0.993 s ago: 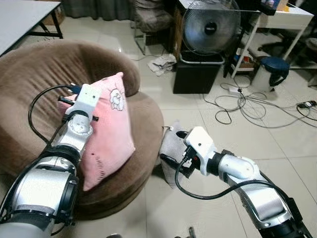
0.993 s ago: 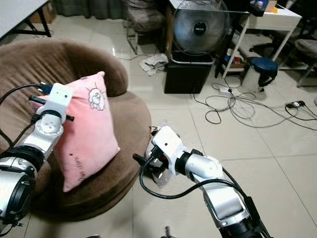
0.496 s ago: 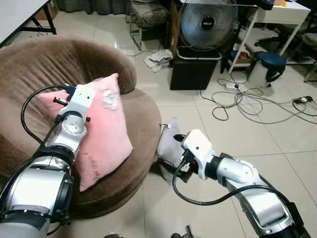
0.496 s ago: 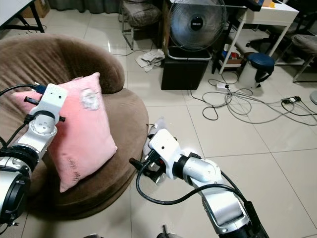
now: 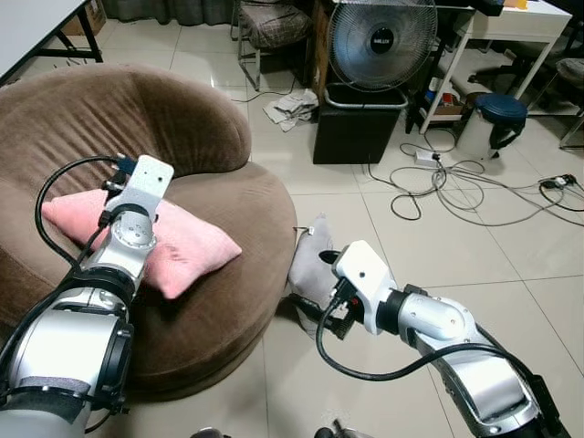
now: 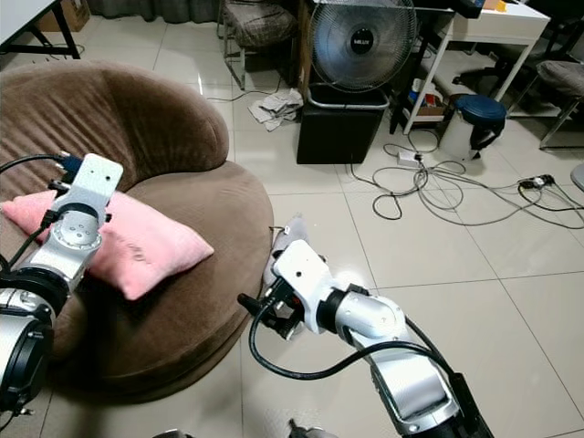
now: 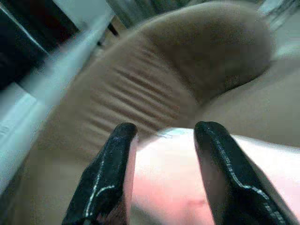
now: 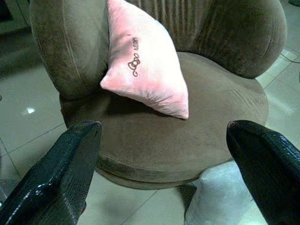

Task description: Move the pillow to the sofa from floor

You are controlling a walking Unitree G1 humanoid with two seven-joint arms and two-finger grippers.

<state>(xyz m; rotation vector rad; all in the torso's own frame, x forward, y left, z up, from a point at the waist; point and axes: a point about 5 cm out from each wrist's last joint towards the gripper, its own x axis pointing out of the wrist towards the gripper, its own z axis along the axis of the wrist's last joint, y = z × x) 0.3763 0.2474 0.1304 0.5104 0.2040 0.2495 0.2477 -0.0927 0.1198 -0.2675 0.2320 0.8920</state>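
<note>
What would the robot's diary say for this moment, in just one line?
pink pillow: lying on sofa | left end effector: open above pillow | right end effector: open, near grey pillow on floor

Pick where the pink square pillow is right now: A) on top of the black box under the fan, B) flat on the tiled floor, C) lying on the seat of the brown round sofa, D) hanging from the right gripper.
C: the pink pillow lies on the brown sofa's seat, under the open left gripper.
</note>
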